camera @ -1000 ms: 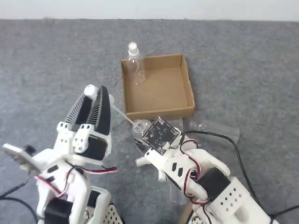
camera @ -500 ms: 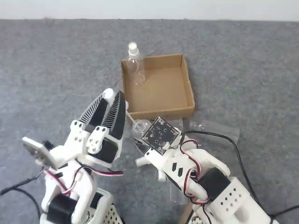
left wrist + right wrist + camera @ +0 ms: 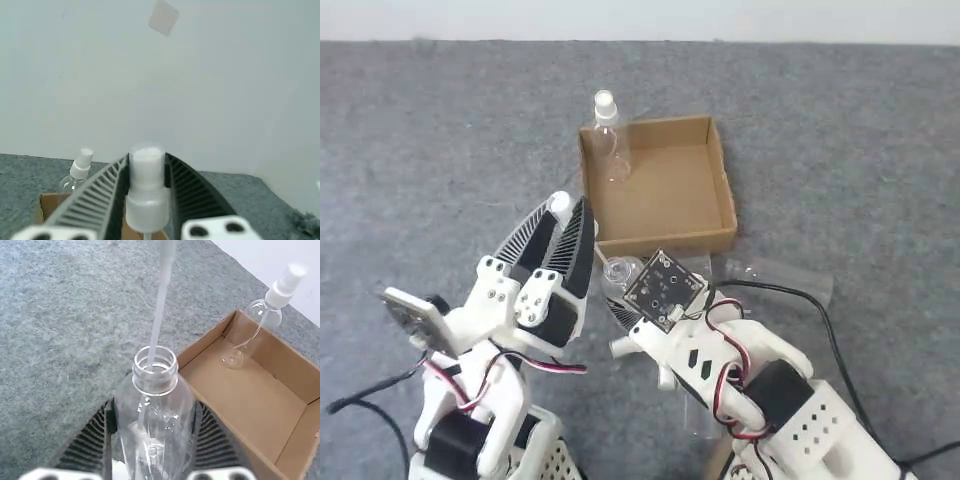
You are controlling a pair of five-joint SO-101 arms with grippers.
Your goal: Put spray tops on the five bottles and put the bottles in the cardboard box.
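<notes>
My left gripper [image 3: 565, 212] is shut on a white spray top [image 3: 146, 187], held near the front left corner of the cardboard box [image 3: 660, 190]. Its thin dip tube [image 3: 159, 305] slants down into the open neck of a clear bottle [image 3: 155, 410]. My right gripper [image 3: 152, 422] is shut on that bottle [image 3: 618, 272], upright just in front of the box. Another clear bottle with its spray top [image 3: 607, 135] on stands in the box's far left corner [image 3: 262, 315]. A capless clear bottle [image 3: 775, 275] lies on the carpet right of the held one.
Grey carpet [image 3: 440, 140] covers the table, with open floor left and right of the box. A white wall runs behind. A black cable [image 3: 825, 330] loops beside the right arm, near the lying bottle.
The left arm has swung right and toward the held bottle, carrying the spray top. Its dip tube now reaches into the bottle's neck. The right arm and its bottle have stayed still.
</notes>
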